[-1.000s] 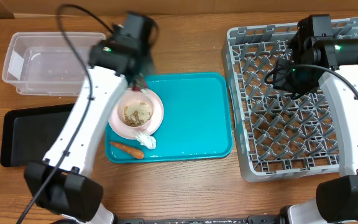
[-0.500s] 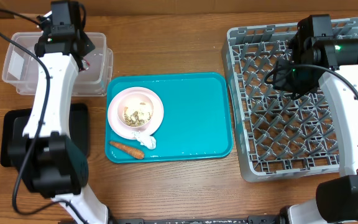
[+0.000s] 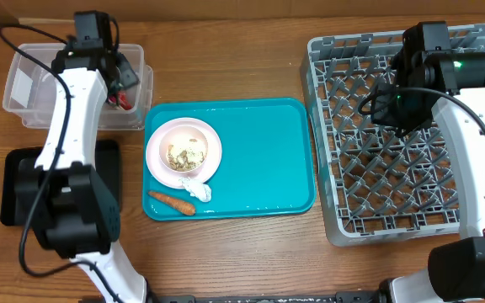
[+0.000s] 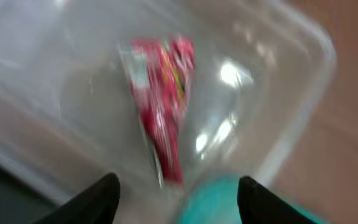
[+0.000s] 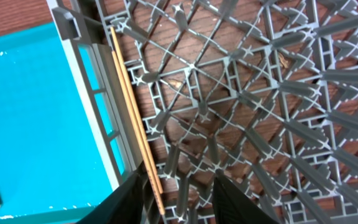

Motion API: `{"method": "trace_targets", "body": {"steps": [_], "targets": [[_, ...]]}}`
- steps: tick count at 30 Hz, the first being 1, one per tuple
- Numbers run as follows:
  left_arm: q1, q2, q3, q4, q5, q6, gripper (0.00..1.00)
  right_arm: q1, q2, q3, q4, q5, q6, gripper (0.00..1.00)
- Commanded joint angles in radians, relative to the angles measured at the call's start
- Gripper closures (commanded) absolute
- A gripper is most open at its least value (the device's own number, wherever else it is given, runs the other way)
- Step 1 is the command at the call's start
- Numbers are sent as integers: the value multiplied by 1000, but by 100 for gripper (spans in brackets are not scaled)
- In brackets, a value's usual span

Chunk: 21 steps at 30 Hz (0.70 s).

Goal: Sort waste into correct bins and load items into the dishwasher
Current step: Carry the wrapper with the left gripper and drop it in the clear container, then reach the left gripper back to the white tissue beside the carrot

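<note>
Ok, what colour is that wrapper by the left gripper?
Mostly red with a silvery-white strip, though blurred. The wrapper shows best in the left wrist view.

A crinkled red-and-silver wrapper lies in the clear plastic tub. The teal tray sits between it and the grey plastic dish rack.

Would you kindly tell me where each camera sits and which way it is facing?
Overhead: fixed above the table, looking down on the clear tub, teal tray and dish rack; the left arm and right arm show.
Left wrist: on the left arm, looking down into the tub at a red wrapper; the left pincer shows, fingers apart.
Right wrist: on the right arm, looking down at the rack's edge and chopsticks; the right pincer shows.
Shared: overhead and left wrist both show the tub and wrapper.
</note>
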<state>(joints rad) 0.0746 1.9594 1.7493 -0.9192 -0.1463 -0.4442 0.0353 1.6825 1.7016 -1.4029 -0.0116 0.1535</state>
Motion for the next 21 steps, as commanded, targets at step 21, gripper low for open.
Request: {"method": "trace_targets", "body": {"steps": [21], "targets": [[-508,-234,-237,-582,69,-396,22,2,2,6,-10,18,4,59]]}}
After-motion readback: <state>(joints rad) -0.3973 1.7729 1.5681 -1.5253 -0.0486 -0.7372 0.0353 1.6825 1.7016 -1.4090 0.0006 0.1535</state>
